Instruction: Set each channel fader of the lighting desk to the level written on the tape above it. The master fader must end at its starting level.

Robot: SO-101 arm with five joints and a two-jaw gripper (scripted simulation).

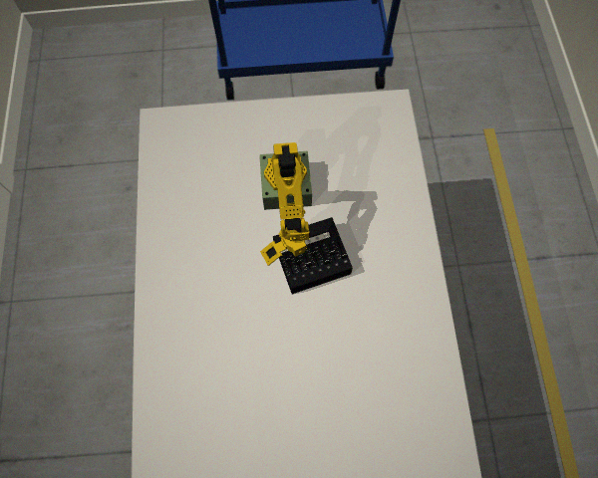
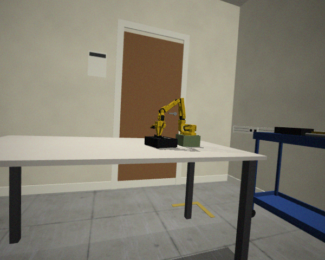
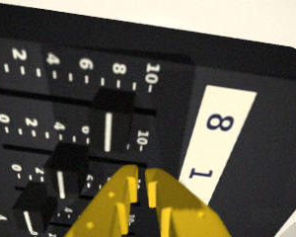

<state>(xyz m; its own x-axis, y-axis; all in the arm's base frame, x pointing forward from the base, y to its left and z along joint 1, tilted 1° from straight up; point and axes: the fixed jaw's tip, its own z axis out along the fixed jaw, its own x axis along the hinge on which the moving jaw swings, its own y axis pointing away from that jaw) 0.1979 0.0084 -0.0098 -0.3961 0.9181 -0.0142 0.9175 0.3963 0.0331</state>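
Gripper (image 3: 140,190) fully closed, empty (thin slit between jaws), tips low over lighting desk (image 3: 266,163); contact unclear.

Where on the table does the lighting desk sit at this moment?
In the top view the lighting desk sits near the table's middle, just in front of the arm's green base block, directly beneath the shut pincer.

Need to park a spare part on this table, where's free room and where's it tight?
Free: the wide stretch of table from the lighting desk to the near edge, and the strip along the left edge beside the arm's base. Tight: base, desk and the shut gripper low over the faders sit bunched together.
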